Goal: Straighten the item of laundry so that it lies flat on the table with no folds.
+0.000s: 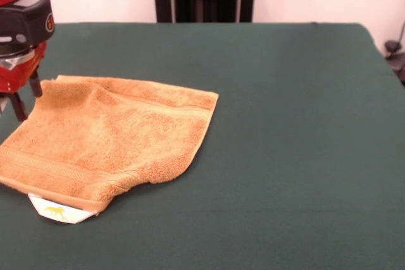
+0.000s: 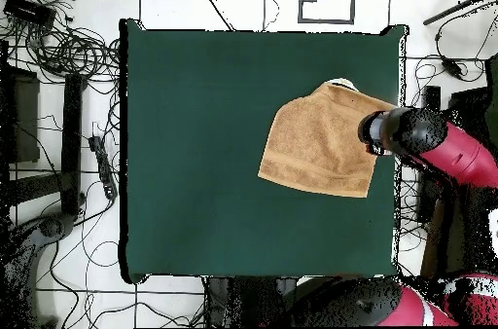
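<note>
The towel (image 1: 104, 140) is found on the table (image 1: 285, 124) in the front view, at roughly 9 o'clock from the picture's centre, near the left edge. It is laid mostly spread out, though not flat: a raised fold is seen along its right lower edge, and the corner at about 5 o'clock of the cloth is curled under. A woven stripe band is visible along the near edge, and a second band runs near the far edge. A small white tag (image 1: 58, 210) (with a yellow mark on it) projects from beneath the near edge and rests on the green cloth.

The gripper (image 1: 20, 96) is positioned at the towel's far left corner, at about 10 o'clock of the cloth. Two dark fingers (image 1: 35, 85) are seen apart from each other, and no cloth is seen held between them; the tips are just beside the towel's edge, and contact cannot be told.

In the overhead view, the towel (image 2: 319, 142) is located at about 3 o'clock on the table (image 2: 195, 150), close to its right edge, and the gripper (image 2: 374, 132) is placed over the towel's right side. No containers are present.
</note>
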Controlling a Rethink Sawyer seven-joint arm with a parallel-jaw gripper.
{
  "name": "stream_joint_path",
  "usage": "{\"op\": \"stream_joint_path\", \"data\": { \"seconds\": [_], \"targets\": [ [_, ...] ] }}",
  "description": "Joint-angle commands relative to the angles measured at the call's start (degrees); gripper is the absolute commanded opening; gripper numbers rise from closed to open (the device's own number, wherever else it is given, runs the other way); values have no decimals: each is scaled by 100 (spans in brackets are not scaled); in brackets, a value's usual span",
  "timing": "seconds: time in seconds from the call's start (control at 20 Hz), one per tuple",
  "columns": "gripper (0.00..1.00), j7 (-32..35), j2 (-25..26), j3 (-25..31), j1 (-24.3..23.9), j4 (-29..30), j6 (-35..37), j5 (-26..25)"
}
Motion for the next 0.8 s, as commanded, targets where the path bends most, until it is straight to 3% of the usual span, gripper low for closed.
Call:
{"op": "stream_joint_path", "data": {
  "seconds": [0.05,0.8],
  "targets": [
    [100,-180,-101,726,269,1015,377,280],
    [100,47,-117,752,282,1547,-297,348]
  ]
}}
